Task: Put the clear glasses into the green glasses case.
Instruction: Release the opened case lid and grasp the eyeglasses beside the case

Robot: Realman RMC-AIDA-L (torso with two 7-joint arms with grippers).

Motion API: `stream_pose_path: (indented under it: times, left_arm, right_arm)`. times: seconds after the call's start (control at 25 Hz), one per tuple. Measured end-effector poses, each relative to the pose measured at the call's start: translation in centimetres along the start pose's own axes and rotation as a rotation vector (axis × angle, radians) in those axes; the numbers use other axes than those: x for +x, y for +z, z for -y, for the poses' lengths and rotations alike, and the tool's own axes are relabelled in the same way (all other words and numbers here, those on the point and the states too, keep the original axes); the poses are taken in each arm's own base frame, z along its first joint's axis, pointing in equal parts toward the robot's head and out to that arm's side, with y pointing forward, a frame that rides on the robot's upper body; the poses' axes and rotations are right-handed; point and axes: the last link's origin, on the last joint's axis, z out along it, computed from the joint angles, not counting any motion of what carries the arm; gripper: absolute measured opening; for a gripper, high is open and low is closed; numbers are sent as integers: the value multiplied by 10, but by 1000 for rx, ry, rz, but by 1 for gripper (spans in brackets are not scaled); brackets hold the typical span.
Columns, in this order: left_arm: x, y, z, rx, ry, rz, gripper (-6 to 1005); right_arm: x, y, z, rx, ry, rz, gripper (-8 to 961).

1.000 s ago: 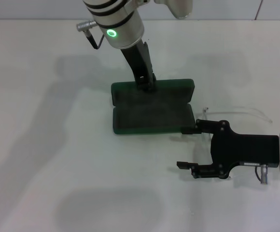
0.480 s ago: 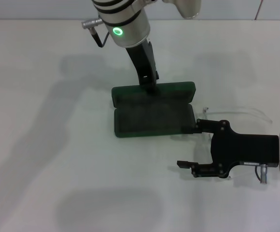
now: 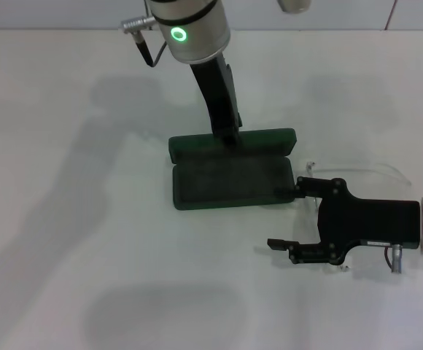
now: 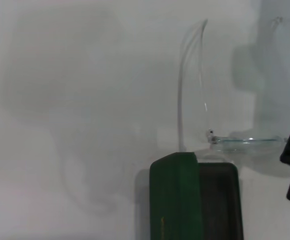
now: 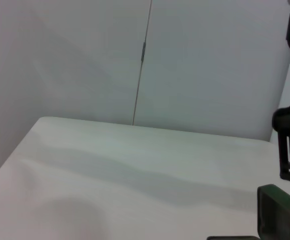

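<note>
The green glasses case (image 3: 232,179) lies open in mid-table, its lid (image 3: 233,141) raised along the far side. My left gripper (image 3: 230,135) comes down from the far side and rests at the lid's back edge. The clear glasses (image 3: 375,170) lie just right of the case, mostly hidden beneath my right gripper (image 3: 285,217), which is open and points left, one fingertip (image 3: 300,187) beside the case's right end. The left wrist view shows the clear glasses (image 4: 186,85) with one arm spread out, next to the case (image 4: 177,200).
A bare white tabletop (image 3: 73,219) spreads to the left and front. A pale wall (image 5: 145,55) stands behind the table. In the right wrist view the case's lid edge (image 5: 280,210) and the left gripper (image 5: 289,145) sit at the frame's side.
My left arm has shifted right, and the case lid now stands more upright. The right gripper has hardly moved.
</note>
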Motion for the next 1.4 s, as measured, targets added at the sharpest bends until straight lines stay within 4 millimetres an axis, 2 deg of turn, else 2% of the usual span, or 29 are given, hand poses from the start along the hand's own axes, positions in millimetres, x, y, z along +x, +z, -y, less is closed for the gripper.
stream_pose_path:
  times: [0.2, 0.28, 0.44, 0.64, 0.76, 0.8, 0.88, 1.0, 1.28, 1.4]
  left_arm:
    - [11, -5, -6, -42, -8, -40, 392]
    - [20, -10, -9, -71, 3, -116, 392]
    - [37, -30, -10, -105, 55, -382, 391]
    - [28, -48, 0, -52, 50, -716, 391]
    - [9, -58, 6, 18, 30, -983, 390]
    - [-4, -59, 7, 54, 14, -1080, 390]
    - [-39, -60, 10, 174, -56, -1311, 390]
    - [-91, -49, 4, 342, -180, -1516, 389]
    - [-154, -5, -26, 579, -347, -1610, 388]
    - [-181, 16, -51, 706, -404, -1632, 388]
  right_arm:
    - [1, -1, -1, 3, 3, -4, 749]
    - [1, -1, -1, 4, 4, -5, 749]
    - [0, 0, 1, 1, 8, -3, 749]
    - [-2, 1, 3, 1, 3, 0, 749]
    - [-1, -1, 2, 8, 7, 3, 749]
    - [-1, -2, 2, 10, 10, 4, 749]
    - [-1, -2, 2, 12, 13, 6, 749]
    - [0, -3, 1, 11, 15, 7, 748]
    - [-1, -3, 2, 4, 18, 4, 748]
    - [-4, -2, 5, 4, 57, 8, 748]
